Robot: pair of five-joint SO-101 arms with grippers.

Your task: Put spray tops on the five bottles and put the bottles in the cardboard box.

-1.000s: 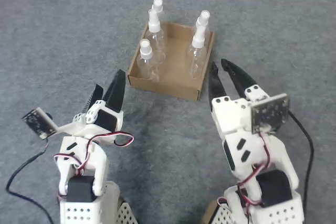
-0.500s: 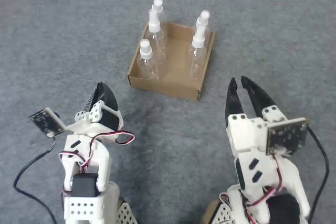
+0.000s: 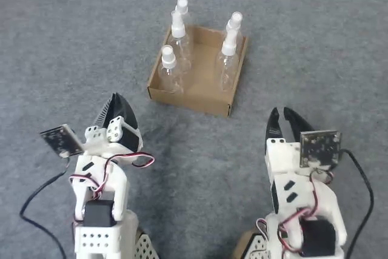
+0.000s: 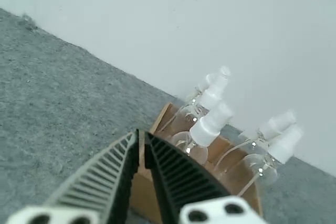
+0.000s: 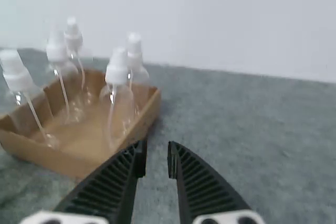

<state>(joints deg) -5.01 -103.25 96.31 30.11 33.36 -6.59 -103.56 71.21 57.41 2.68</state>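
We have drawn both arms back from the cardboard box (image 3: 189, 102) at twelve o'clock. Our left gripper (image 3: 115, 97), at seven, is pinched closed and empty, and our right gripper (image 3: 280, 112), at five, narrows to a slit. The five bottles (image 3: 171, 76) stand capped inside the box, so we judge the task finished.

High view: looked steeply down from overhead over the whole grey carpeted table (image 3: 60, 47).
Left wrist view: sat low behind the left gripper (image 4: 142, 134), tilted, facing the shallow brown cardboard box (image 4: 140, 192).
Right wrist view: sat low behind the right gripper (image 5: 156, 144), facing that box from near.
Shared: all three took in the box and its five clear spray-topped bottles (image 3: 173, 74).
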